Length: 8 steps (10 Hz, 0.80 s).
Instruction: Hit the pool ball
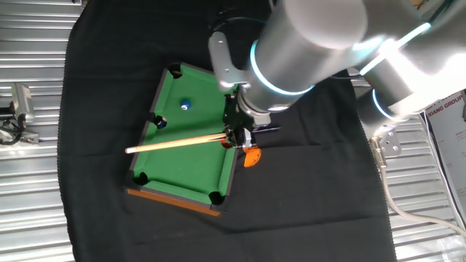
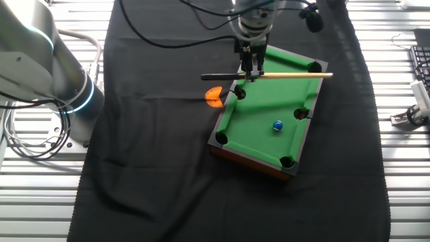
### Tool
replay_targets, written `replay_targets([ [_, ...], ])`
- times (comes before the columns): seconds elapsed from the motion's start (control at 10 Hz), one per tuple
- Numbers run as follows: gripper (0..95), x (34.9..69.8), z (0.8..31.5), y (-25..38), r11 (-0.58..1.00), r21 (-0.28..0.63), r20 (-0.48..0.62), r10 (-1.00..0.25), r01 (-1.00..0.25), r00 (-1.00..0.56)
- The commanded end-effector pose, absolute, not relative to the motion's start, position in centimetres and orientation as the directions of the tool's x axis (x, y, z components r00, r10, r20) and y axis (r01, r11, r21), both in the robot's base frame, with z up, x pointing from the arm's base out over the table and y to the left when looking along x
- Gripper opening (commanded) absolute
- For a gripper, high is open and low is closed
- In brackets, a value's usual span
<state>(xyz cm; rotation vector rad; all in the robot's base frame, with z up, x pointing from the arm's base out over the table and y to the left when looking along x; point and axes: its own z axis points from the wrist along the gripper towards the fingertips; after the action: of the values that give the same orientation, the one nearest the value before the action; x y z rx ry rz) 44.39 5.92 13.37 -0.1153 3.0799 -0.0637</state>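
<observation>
- Black cloth [image 2: 168, 154]: covers the middle of the slatted metal table [image 2: 54, 208] and lies under all the task items.
- Robot arm [image 1: 306, 44]: large silver body with glowing cyan rings. In one fixed view it reaches in from the upper right over the right side of the toy pool table. In the other fixed view its base stands at the far left and its wrist comes down from the top edge.
- Toy pool table [image 1: 191, 164]: green felt bed, dark rails, black pockets at the corners and mid-sides, orange-brown lower edge. It sits flat on the cloth.
- Cue stick [image 1: 175, 143]: light wood with a dark butt end. It lies roughly level across the felt. The wooden tip end extends past the rail on the side opposite the gripper; the dark butt projects past the rail on the gripper side.
- Gripper [image 2: 250, 72]: positioned over the rail beside a side pocket, fingers pinched onto the cue stick near its butt end.
- Orange object [image 2: 213, 97]: rests on the cloth just outside the rail, below the gripper. Its type cannot be determined.
- Pool ball [image 2: 277, 125]: bright light blue with a white spot. It rests on the open felt, well apart from the cue stick, near a side pocket on the rail opposite the gripper.
</observation>
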Motion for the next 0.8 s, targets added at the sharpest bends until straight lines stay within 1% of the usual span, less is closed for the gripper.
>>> replay_targets([
  [0.1, 0.0, 44.38, 13.42, 5.95, 0.996, -0.043, -0.076, -0.076, -0.073, -0.994],
  [0.8, 0.0, 44.38, 13.42, 5.95, 0.997, -0.041, -0.093, -0.073, -0.069, -0.993],
])
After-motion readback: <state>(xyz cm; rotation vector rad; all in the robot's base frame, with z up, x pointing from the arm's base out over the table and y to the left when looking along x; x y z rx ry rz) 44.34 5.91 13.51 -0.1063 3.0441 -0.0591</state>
